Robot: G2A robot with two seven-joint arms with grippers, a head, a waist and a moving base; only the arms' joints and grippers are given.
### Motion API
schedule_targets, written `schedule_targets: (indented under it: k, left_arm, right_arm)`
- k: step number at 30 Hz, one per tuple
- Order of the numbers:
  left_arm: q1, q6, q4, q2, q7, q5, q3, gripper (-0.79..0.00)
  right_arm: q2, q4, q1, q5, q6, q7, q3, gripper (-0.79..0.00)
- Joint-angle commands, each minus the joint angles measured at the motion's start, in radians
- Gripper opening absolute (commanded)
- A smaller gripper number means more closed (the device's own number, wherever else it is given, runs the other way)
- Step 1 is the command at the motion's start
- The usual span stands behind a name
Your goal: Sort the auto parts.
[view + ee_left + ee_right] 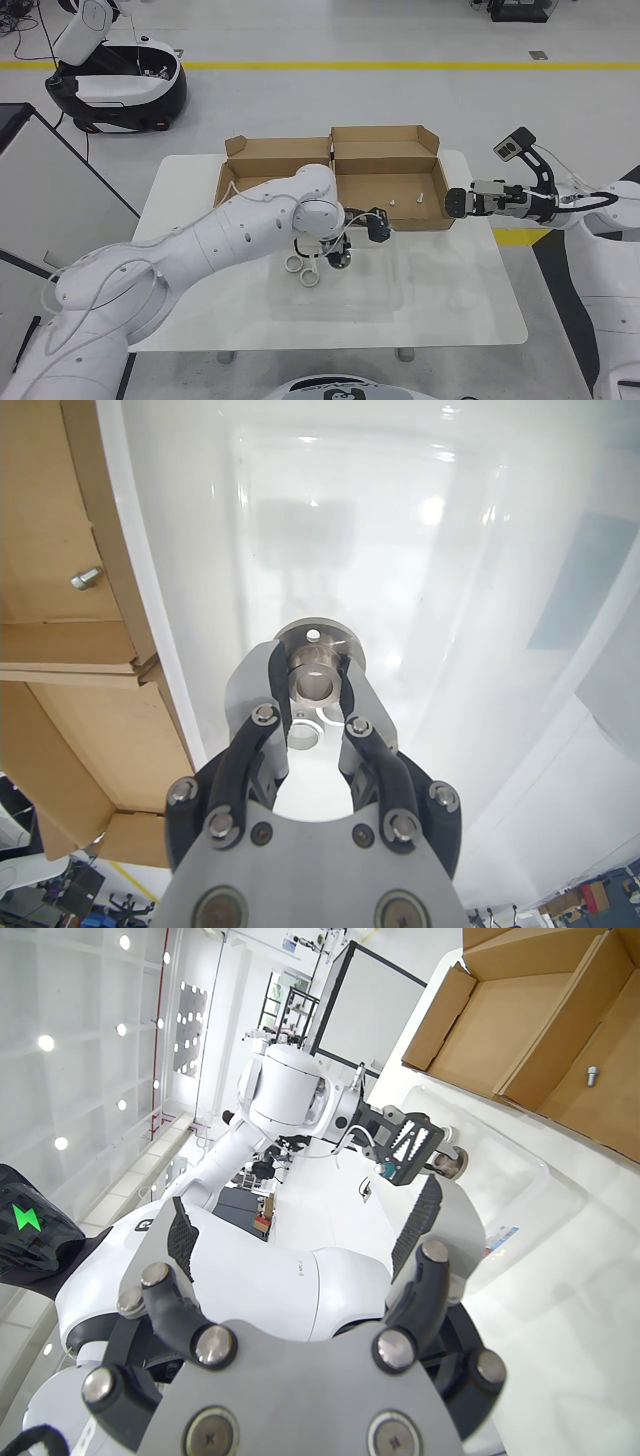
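Sitting clamped between the left jaws is a flanged bushing (315, 672).

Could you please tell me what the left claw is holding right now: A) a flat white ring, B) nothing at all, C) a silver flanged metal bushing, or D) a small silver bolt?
C: the left wrist view shows the left claw shut on the silver flanged metal bushing, gripping its hub from both sides.
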Motion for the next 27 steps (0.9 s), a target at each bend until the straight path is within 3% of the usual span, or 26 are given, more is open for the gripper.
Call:
schedule_targets:
  k: [1,6,20,27]
  left_arm:
    - [-0.015,-0.005,-0.037,0.026,0.005,-0.015,0.008,-0.785]
    - [-0.035,-0.011,-0.120,0.089,0.011,-0.051,0.014,-0.785]
    - [-0.023,0.002,-0.113,0.090,0.034,-0.047,0.010,-0.785]
    - [0.031,-0.068,-0.081,0.135,0.146,-0.099,-0.061,-0.785]
  right_arm:
    - [0.000,0.000,0.000,0.000,0.000,0.000,0.000,0.000]
    - [0.000,0.000,0.000,0.000,0.000,0.000,0.000,0.000]
    - [0.000,0.000,0.000,0.000,0.000,0.000,0.000,0.000]
    - [0.000,0.000,0.000,0.000,0.000,0.000,0.000,0.000]
